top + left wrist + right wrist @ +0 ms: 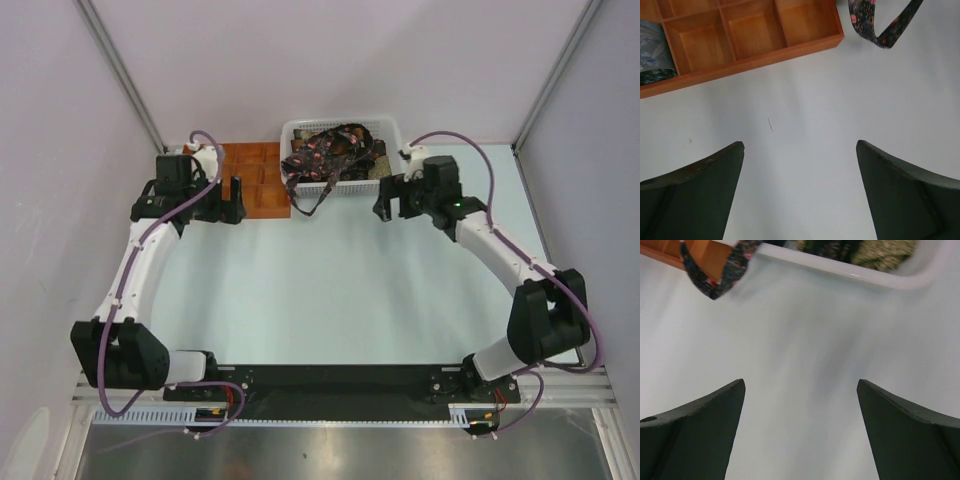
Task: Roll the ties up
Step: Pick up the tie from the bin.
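Note:
Several ties lie heaped in the white mesh basket [385, 128] at the back. A black tie with pink marks [325, 155] hangs over the basket's front rim, and its loop reaches the table. The loop shows in the left wrist view [884, 31] and the right wrist view [715, 277]. A green-gold tie [377, 168] lies under it; it also shows in the right wrist view [885, 250]. A rolled grey-blue tie [652, 55] sits in an orange tray compartment. My left gripper [224, 208] [800, 144] is open and empty above bare table beside the tray. My right gripper [396, 205] [801, 381] is open and empty just right of the basket's front.
The orange compartment tray [262, 205] [765, 55] stands left of the basket, most compartments empty. The basket rim [850, 272] lies just ahead of my right gripper. White enclosure walls stand on three sides.

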{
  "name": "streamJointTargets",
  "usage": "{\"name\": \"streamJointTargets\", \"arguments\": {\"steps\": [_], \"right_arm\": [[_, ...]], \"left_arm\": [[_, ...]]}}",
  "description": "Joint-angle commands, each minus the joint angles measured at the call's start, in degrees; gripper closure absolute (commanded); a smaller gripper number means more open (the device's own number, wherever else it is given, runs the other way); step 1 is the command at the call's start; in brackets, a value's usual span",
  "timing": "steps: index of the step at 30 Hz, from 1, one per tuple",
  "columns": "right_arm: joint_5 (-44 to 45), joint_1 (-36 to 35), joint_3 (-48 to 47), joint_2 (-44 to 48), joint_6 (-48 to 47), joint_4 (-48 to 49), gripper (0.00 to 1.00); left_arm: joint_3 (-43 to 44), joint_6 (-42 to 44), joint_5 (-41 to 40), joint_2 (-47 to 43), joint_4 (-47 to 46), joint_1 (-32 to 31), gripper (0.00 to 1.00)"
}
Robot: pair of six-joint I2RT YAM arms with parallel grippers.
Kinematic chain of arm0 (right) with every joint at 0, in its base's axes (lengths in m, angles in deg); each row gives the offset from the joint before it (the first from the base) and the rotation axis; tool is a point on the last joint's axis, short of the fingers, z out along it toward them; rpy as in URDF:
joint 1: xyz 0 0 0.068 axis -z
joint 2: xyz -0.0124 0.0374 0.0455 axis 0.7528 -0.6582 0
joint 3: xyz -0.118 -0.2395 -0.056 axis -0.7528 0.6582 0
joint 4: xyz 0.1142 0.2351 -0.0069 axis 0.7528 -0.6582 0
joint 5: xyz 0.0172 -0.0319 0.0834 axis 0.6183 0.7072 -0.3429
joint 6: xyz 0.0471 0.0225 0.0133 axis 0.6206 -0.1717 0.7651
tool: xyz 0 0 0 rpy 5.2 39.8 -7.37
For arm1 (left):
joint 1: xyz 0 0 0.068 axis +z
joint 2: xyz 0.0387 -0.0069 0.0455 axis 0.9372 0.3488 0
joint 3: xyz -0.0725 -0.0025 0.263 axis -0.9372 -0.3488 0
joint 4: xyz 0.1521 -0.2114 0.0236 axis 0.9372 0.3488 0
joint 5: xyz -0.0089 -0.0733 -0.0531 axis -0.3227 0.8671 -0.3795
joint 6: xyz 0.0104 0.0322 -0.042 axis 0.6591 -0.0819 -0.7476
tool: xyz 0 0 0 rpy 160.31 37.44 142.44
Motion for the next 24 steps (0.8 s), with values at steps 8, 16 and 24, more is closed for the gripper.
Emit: {"name": "streamJointTargets", "arguments": {"steps": [8, 16, 24], "right_arm": [[22.6, -21.1, -9.6, -21.2, 11.4, 20.5, 0.0], [25.8, -25.0, -22.9, -36.0, 12.8, 24.1, 0.0], [26.9, -26.2, -30.8, -45.2, 10.9, 26.3, 0.0]], "left_arm": [[0.8, -8.5, 1.9, -5.5, -3.3, 9.6, 0.01], [-1.5, -6.3, -0.4, -10.5, -2.2, 12.0, 0.0], [-2.6, -5.7, -2.7, -12.6, -1.2, 12.8, 0.0]]}}
